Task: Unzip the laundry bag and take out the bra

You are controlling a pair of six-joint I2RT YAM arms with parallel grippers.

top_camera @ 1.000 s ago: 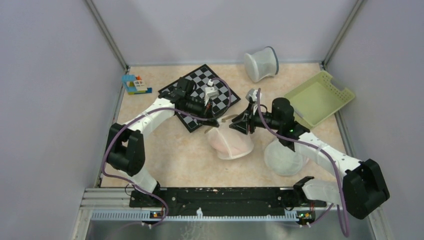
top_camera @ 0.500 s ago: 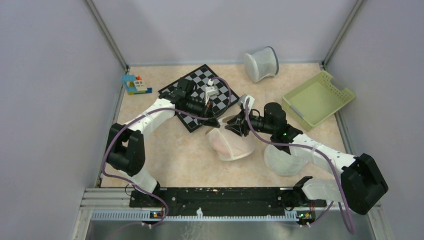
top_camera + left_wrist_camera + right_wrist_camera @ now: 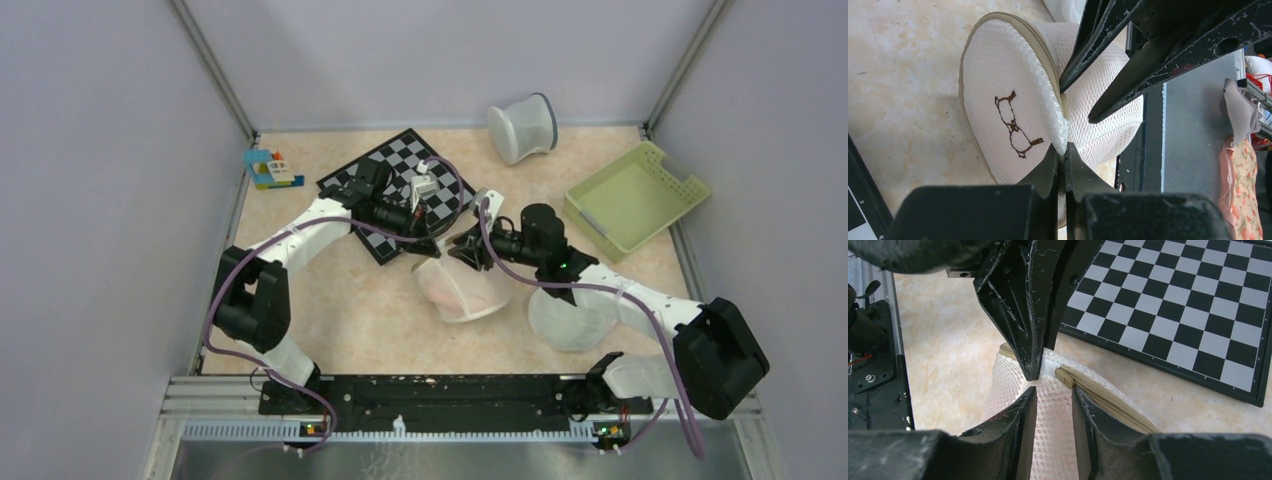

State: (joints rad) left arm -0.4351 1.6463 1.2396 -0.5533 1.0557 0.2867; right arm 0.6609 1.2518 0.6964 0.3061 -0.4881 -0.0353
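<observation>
- We count two grippers, both at one spot: the left gripper [image 3: 1062, 148] and the right gripper [image 3: 1053, 392] meet at the far rim of the laundry bag [image 3: 1003, 75].
- We count two mesh bags, the laundry bag in the middle of the table [image 3: 350, 300] and a larger mesh bag [image 3: 565, 320] near its right side, under the right arm.
- There is also one chessboard [image 3: 1173, 300], one white bin [image 3: 523, 128] on its side at the back, one green basket [image 3: 655, 150] by the right wall and one block toy [image 3: 272, 170] at the back left.
- The left gripper's jaws are pressed together, pinching the white mesh rim of the laundry bag just beside the end of the tan zipper [image 3: 1108, 402].
- The right gripper's jaws stand apart, with mesh between them, just below the left fingertips.
- We cannot tell whether the right gripper's fingers press the mesh.
- The bag's far rim lies just beside the near corner of the chessboard, and bare table shows to the bag's left and near side.
- The brown glasses drawing [image 3: 1015, 125] faces the left wrist camera.
- The bra [image 3: 440, 290] is inside the laundry bag, showing pink through the mesh.
- The zipper looks closed along the stretch we can see.
</observation>
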